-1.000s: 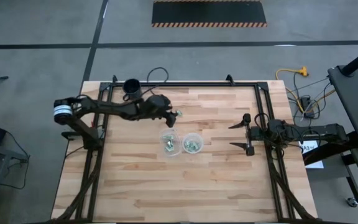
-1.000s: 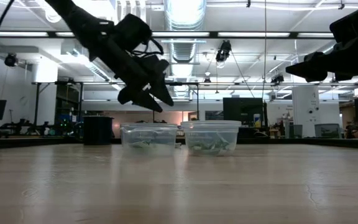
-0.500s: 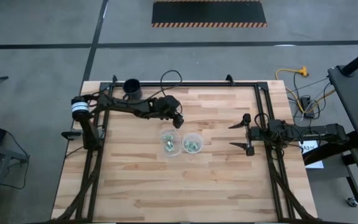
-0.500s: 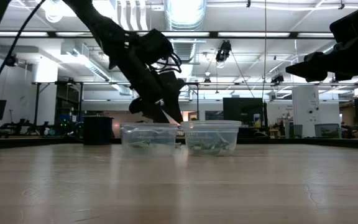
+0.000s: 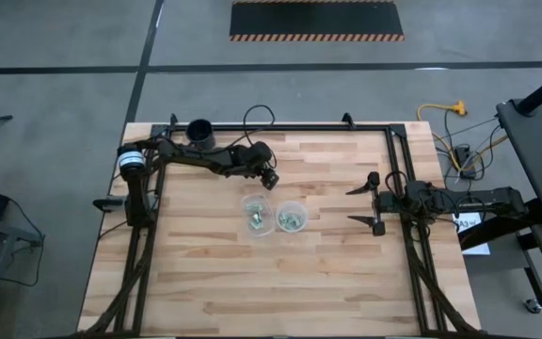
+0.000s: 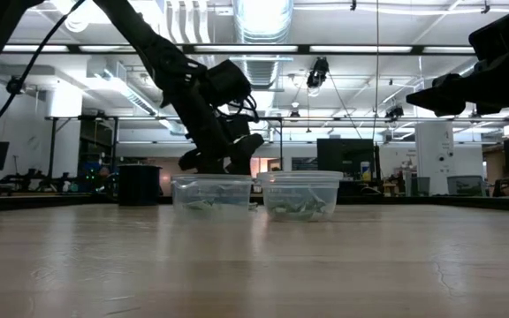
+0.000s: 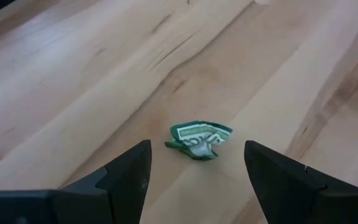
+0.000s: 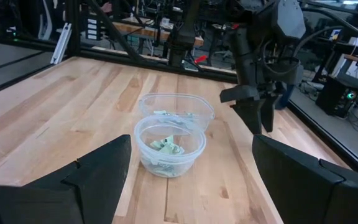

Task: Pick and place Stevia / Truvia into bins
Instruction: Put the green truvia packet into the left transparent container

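Your left end effector (image 7: 194,168) straddles, fingers parted, a crumpled green-and-white paper packet (image 7: 199,139) on the wooden bench (image 7: 73,93); contact unclear. Right end effector (image 5: 365,203) waits, spread wide.

Left tool (image 7: 194,171) low, fingers apart — right tool (image 5: 363,203) raised, open

The surface (image 5: 252,273) is pale planked wood with a smooth, faintly satin grain, the two bins (image 8: 169,146) are clear glossy plastic, the crumpled packet (image 7: 199,139) is creased green-and-white paper, and the left tool (image 7: 194,177) shows matt black fingers.
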`<action>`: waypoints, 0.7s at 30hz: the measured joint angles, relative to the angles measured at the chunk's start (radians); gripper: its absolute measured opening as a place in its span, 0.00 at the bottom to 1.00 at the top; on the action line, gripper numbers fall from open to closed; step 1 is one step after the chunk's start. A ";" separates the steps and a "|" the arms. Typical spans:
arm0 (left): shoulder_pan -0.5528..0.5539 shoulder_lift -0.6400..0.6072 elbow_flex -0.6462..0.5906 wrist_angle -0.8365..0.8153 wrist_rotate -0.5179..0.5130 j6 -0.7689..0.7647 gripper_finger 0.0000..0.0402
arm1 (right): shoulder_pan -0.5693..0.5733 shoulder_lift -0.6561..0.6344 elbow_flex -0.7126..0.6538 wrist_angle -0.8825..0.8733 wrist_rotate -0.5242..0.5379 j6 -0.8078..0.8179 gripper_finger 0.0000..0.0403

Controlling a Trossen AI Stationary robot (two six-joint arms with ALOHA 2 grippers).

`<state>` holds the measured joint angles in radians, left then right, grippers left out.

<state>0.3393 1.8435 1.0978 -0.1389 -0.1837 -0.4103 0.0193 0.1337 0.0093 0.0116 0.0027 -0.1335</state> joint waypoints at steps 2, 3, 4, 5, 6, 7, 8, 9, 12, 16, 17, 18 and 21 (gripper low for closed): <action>0.001 0.000 0.000 -0.007 0.001 -0.001 0.60 | 0.000 0.000 0.000 0.000 0.000 0.002 0.81; 0.001 0.000 0.000 -0.009 0.002 0.001 0.60 | 0.000 0.000 0.000 0.000 0.000 0.001 0.81; 0.002 0.000 0.000 -0.009 0.002 0.003 0.60 | 0.000 0.000 0.000 0.000 0.000 0.000 0.81; 0.004 0.000 0.000 -0.008 0.002 0.005 0.60 | 0.000 0.000 0.000 0.000 0.000 0.001 0.81; 0.005 0.000 0.001 -0.008 0.002 0.005 0.60 | 0.000 0.000 0.000 0.000 0.000 0.001 0.81; 0.006 0.000 0.002 -0.007 0.002 0.005 0.60 | 0.000 0.000 0.000 0.000 0.000 0.001 0.81; 0.006 0.004 0.005 -0.006 0.002 0.005 0.60 | 0.000 0.000 0.000 0.000 0.000 -0.001 0.81; 0.007 0.011 0.009 -0.004 0.002 0.005 0.60 | 0.000 0.000 0.000 0.000 0.000 0.000 0.81; 0.010 0.041 0.020 -0.009 0.003 0.016 0.60 | 0.000 0.000 0.000 0.000 0.000 0.000 0.81; 0.015 0.095 0.058 -0.005 0.004 0.025 0.60 | -0.001 0.000 0.000 0.000 0.000 0.001 0.81; 0.017 0.112 0.070 -0.006 0.001 0.025 0.60 | 0.000 0.000 0.000 0.000 0.000 -0.001 0.81; 0.017 0.123 0.081 -0.015 -0.001 0.026 0.60 | 0.000 0.000 0.000 0.000 0.000 0.000 0.81; 0.019 0.149 0.120 -0.056 0.002 0.027 0.60 | 0.000 0.000 0.000 0.000 -0.001 0.000 0.81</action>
<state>0.3580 1.9927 1.2178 -0.1948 -0.1815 -0.3833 0.0191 0.1337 0.0097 0.0116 0.0013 -0.1337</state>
